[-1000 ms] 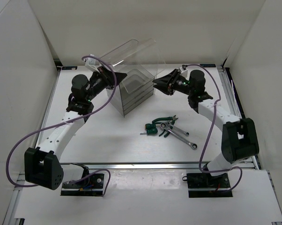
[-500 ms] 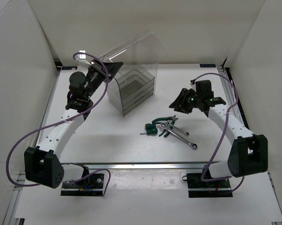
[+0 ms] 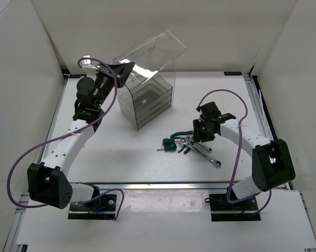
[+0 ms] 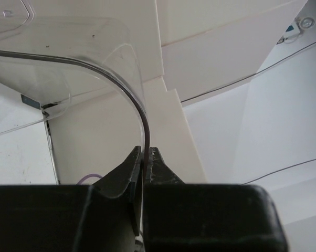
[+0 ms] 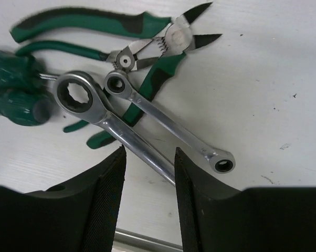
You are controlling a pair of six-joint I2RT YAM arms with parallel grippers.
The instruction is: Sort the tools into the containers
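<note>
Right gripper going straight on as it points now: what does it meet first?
Probably the larger wrench: its handle runs right between the open jaws of the right gripper. How far below it lies is unclear from the wrist view.

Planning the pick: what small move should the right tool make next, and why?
Probably lower straight down and close: the right tool hangs open, its jaws either side of the handle of the larger silver metal wrench, not yet gripping it.
</note>
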